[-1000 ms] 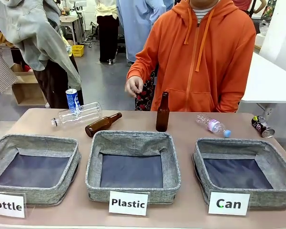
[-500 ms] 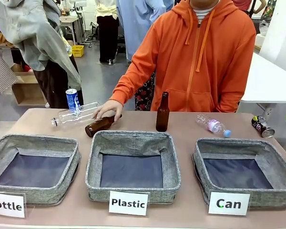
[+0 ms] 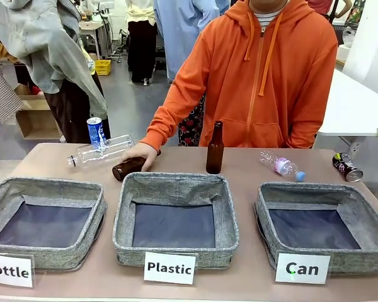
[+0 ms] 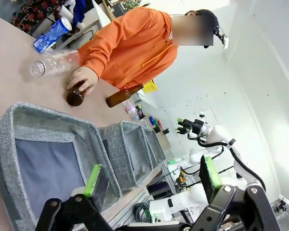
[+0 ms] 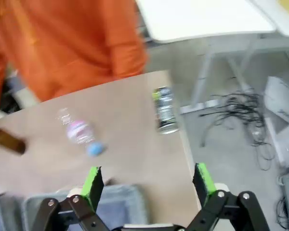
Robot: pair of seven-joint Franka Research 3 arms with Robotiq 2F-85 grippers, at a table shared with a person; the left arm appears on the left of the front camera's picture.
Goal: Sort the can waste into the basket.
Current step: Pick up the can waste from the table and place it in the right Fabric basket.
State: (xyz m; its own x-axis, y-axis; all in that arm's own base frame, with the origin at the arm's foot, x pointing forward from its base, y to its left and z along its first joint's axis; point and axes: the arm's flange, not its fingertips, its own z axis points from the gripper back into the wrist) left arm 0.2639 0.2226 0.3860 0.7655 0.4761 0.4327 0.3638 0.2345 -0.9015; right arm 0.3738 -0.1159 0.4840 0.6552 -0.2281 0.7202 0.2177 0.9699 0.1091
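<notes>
**Arms poised over the sorting table.** Both grippers hang with jaws wide apart and nothing between them, while a person in an orange hoodie rests a hand (image 3: 140,153) on a fallen bottle (image 3: 127,167) of brown glass at the far side of the table (image 3: 252,170).

The right gripper (image 5: 148,183), green pads spread, looks down on the black can (image 5: 164,109). The can lies on its side ahead of the fingertips, a little toward the right-hand pad in the blurred wrist view. It is close to the table's edge and well apart from both pads. A small bottle (image 5: 79,134) with a pink label and blue cap lies ahead of the opposite pad. A grey basket rim shows just under the fingers. From the front, the Can basket (image 3: 305,189) sits on the robot's side of the black can, which lies on the table past the basket's far right corner.

The left gripper (image 4: 151,180) is equally open, and the nearest of three baskets in a row lies below and ahead of its left-hand pad. The blue can (image 4: 53,34) stands far ahead on that same side, outside any basket, just beyond a clear bottle (image 4: 50,65) lying flat. The person's hand and the fallen bottle are nearer the gripper than these. An upright bottle (image 4: 124,96), also brown, stands beside them, roughly in line with the gap between the pads.
</notes>
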